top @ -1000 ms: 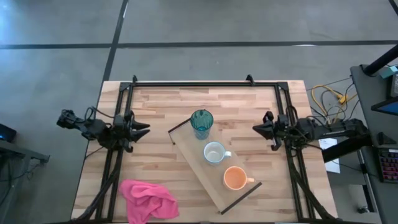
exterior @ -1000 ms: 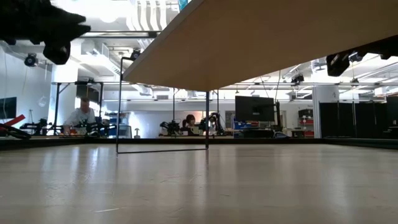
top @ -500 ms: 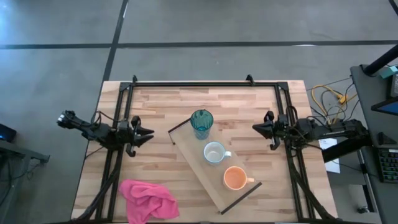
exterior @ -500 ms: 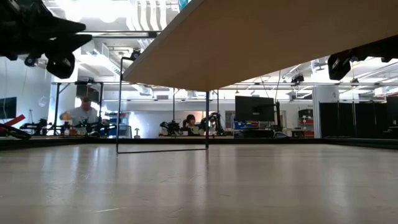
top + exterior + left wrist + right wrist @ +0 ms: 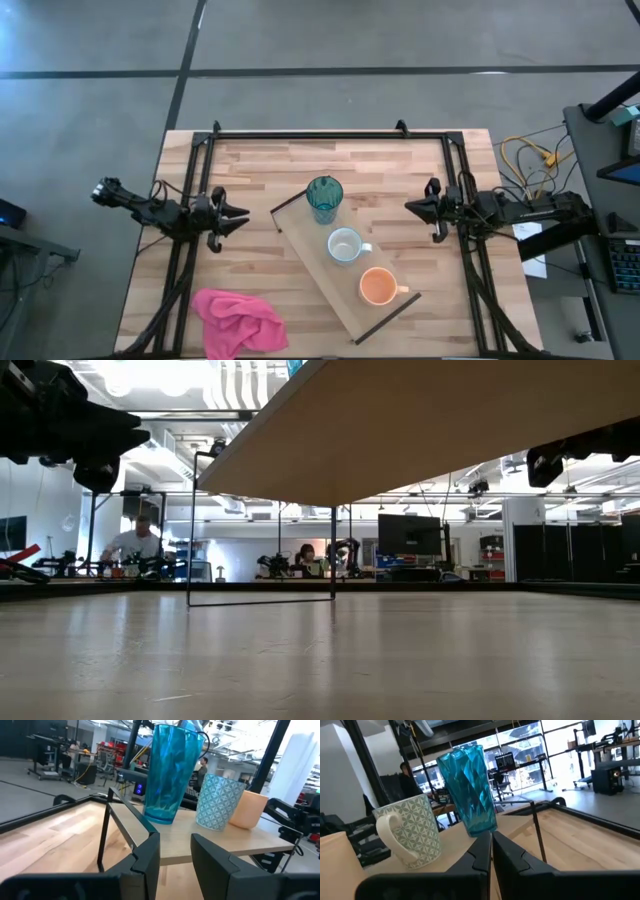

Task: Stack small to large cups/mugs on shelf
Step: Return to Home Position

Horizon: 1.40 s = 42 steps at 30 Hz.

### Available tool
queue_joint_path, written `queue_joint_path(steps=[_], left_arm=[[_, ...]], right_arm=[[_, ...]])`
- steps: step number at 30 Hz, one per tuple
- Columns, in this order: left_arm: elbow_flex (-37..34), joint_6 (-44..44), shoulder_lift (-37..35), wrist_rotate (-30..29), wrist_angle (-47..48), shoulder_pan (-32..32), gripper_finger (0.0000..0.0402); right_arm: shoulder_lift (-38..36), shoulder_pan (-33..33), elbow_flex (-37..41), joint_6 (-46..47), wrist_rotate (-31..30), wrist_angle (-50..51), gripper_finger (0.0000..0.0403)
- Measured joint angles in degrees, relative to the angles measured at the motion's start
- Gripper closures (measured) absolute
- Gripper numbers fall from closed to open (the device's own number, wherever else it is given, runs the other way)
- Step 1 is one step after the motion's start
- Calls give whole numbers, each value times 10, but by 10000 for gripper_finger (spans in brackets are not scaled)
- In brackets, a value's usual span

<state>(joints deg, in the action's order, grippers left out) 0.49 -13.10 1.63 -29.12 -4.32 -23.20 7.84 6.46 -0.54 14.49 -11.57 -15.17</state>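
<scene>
Gripper status: the left gripper hangs over the left side of the table with its fingers parted and nothing between them, a gap that the left wrist view makes plain. The right gripper hangs over the right side with its fingers pressed together and empty, as the right wrist view confirms. Each arm reaches in from its own table edge and points at the shelf, well apart from it. The shelf lies diagonally across the table centre and carries three vessels in a row: the tumbler at the far end, the white mug in the middle and the orange mug at the near end. The wrist views show a geometric pattern on the white mug that the high view does not resolve. The low view shows the underside of the shelf and its thin dark bracket, with a person seated in the room beyond. A pink cloth near the table's front left corner appears in the high view alone. Compared with one second ago, the left arm has shifted slightly. The right arm and all three vessels are unchanged.
</scene>
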Motion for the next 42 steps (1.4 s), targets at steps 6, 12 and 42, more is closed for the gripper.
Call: queue_joint_path(steps=[6, 12, 42], left_arm=[[0, 0, 7, 0, 0, 0, 306], [0, 0, 17, 0, 0, 0, 306], [0, 0, 24, -1, 0, 0, 306]], right_arm=[[1, 0, 0, 1, 0, 33, 394], [1, 0, 0, 28, 2, 40, 394], [6, 0, 0, 16, 0, 132, 394]])
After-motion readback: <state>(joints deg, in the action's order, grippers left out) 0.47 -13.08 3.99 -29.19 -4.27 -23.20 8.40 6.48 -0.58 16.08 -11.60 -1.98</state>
